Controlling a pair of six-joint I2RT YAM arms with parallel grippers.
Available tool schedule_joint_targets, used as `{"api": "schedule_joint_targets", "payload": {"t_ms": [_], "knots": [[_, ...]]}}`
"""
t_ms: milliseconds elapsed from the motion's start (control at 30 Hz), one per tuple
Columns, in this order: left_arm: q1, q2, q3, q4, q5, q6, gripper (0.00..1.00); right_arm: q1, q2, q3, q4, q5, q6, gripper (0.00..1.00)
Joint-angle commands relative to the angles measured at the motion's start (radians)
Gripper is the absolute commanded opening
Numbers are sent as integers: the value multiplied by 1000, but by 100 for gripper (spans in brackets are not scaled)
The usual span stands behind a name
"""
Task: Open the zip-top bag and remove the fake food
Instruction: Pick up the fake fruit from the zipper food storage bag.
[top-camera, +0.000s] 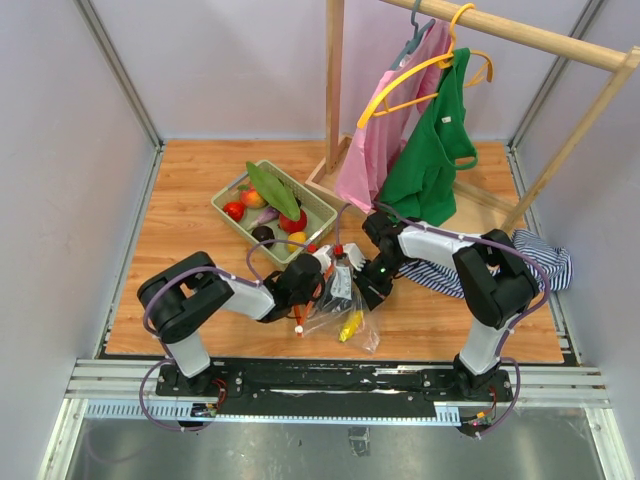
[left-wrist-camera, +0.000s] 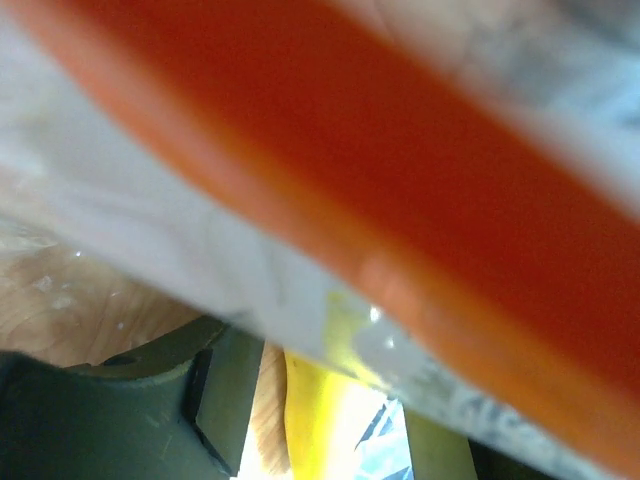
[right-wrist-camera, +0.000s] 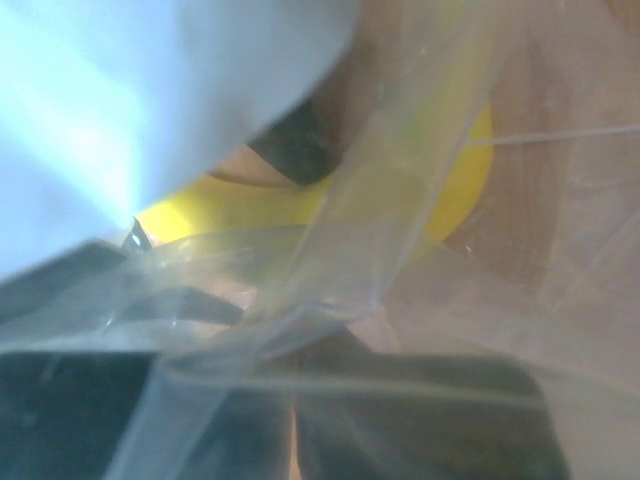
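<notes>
Zip-top bag (top-camera: 343, 296) on bench (top-camera: 180, 225), front-centre between hands, banana (top-camera: 351, 326) inside. Right hand (top-camera: 366, 285) closed, apparently pinching film. Left hand (top-camera: 312, 280): cannot tell. Risk: thin film slips free, or whole bag drags unopened.

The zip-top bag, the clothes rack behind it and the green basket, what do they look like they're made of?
Zip-top bag: thin clear plastic film, glossy and crinkled; a yellow piece shows through it. Clothes rack: pale bare wood, matte, probably unvarnished. Basket: looks like moulded pale green plastic, smooth with a thin rim.
</notes>
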Motion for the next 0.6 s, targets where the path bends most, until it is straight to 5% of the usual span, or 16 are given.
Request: {"api": "schedule_joint_targets", "payload": {"t_ms": [0,200,567], "knots": [[-17,-23,15,-204,-22,108,62,-11,2,12,16,-30,20,1],[-34,-53,23,-271,-40,182,70,-15,2,11,15,-43,24,1],[-94,12,95,-407,-126,248,65,-20,15,8,19,-67,41,1]]}}
